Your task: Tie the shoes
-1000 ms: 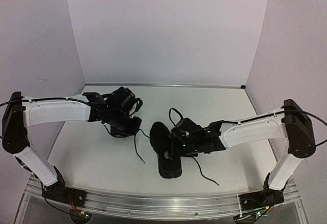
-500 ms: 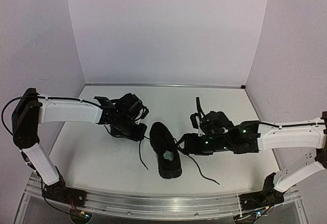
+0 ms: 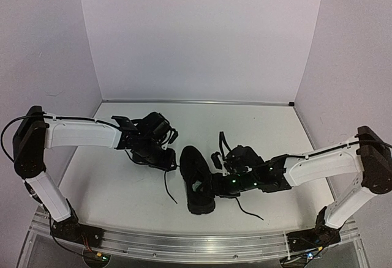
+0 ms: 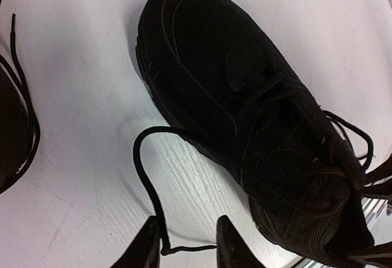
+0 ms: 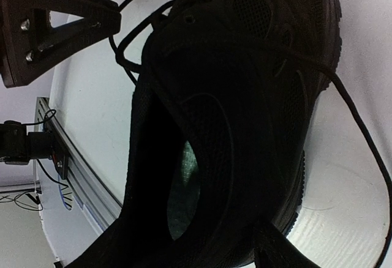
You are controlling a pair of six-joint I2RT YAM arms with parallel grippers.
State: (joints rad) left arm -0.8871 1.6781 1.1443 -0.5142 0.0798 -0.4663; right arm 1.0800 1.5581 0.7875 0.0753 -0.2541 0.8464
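The middle shoe [image 3: 195, 176] lies near the centre of the white worktop [image 3: 110, 188], toe toward 12 o'clock and heel toward 6, close to the ribbed aluminium rail [image 3: 184, 246] at the near edge. Its upper is matt black mesh with smoother overlays, the toe rounded and the sole thick. A pale patch [image 5: 184, 179] shows down inside the oval opening. Thin round laces cross the tongue loosely, untied. The curled lace [image 4: 147, 182] leaves the shoe's flank toward 9 o'clock, bends in an open hook over the faintly grained worktop and ends with its tip between the fingers of the left tool [image 4: 187, 234]. That tool has its two dark fingers spread wide with nothing clamped; the cord passes just beside one finger [image 4: 144, 249]. A sliver of the second shoe [image 4: 7, 145], edged by its own lace, shows at 9 o'clock in the left wrist view. The right tool [image 3: 214, 178] sits against the middle shoe's flank at 3 o'clock. It is black on black, so I cannot tell how far it is parted or whether it has hold of anything. A loose lace [image 3: 248, 210] trails from there toward 5 o'clock
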